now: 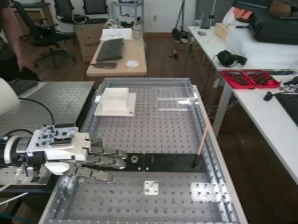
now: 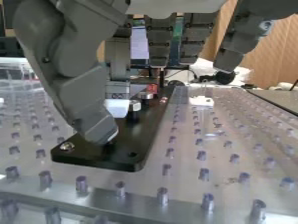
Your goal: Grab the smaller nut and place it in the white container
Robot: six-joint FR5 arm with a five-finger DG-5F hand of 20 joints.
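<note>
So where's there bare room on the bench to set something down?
Widest: the perforated top between the white container and the black plate. Another: nearer, left of the small white square in the high view. Crowded: the black plate's end, with the robot hand and a nut.

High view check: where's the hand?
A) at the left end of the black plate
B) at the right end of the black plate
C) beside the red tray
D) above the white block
A: in the high view, the hand extends its fingers to the left end of the black plate.
</note>
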